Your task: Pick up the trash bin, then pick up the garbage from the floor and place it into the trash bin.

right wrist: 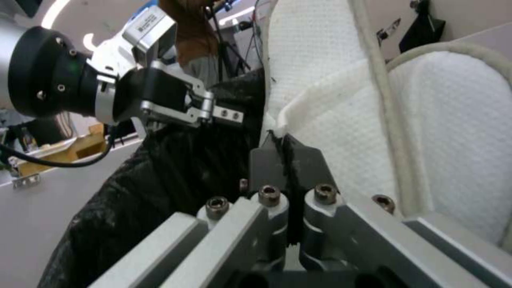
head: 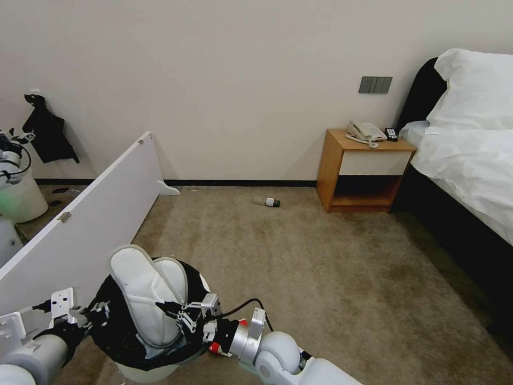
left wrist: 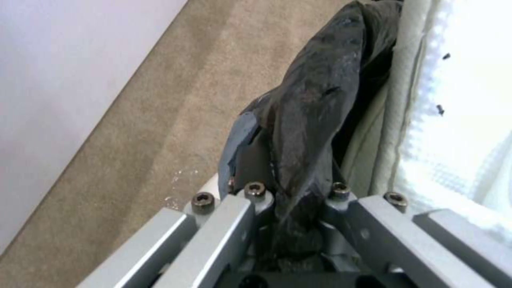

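The trash bin point(head: 140, 350), white with a black bag over its rim, is at the bottom left of the head view. Two white slippers point(head: 144, 291) stand upright in it. My left gripper point(head: 99, 312) is shut on the bag-lined rim; the left wrist view shows the black bag point(left wrist: 315, 104) pinched between its fingers point(left wrist: 256, 192). My right gripper point(head: 160, 307) reaches in from the other side, and the right wrist view shows it point(right wrist: 285, 158) shut with its tips on a slipper's edge point(right wrist: 320, 120). A small green-capped bottle point(head: 267, 201) lies on the carpet near the far wall.
A white panel point(head: 91, 224) leans along the left, with a pale bucket point(head: 21, 200) behind it. A wooden nightstand point(head: 363, 171) with a phone stands at the wall. A bed point(head: 470, 160) fills the right side. Open carpet point(head: 299, 267) lies between.
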You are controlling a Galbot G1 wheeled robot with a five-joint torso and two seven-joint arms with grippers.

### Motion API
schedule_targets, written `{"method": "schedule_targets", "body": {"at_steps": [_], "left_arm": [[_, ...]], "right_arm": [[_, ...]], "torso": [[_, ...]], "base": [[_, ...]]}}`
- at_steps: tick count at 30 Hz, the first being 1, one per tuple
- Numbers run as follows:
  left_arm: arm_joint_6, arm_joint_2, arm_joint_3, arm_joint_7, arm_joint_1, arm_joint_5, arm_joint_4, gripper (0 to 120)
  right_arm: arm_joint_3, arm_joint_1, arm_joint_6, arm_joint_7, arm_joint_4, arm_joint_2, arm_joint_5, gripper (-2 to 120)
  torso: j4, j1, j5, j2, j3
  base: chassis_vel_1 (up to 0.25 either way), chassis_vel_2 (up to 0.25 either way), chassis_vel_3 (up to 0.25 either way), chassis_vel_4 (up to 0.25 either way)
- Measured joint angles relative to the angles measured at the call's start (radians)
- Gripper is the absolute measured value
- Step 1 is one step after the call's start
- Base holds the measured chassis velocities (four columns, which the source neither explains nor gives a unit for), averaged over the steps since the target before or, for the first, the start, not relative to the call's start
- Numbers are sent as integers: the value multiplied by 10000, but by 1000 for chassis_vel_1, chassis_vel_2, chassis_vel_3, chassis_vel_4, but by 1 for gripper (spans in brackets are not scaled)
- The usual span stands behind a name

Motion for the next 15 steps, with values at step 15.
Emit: {"method": "schedule_targets", "body": {"at_steps": [15], "left_arm": [[5,29,-41,19,-17,-84,10,4]], "right_arm": [[-65,-140,76,195,-125,-15,-266,8]], "torso": [[0,1,0,-2,0]], "base": [[0,0,0,0]]}}
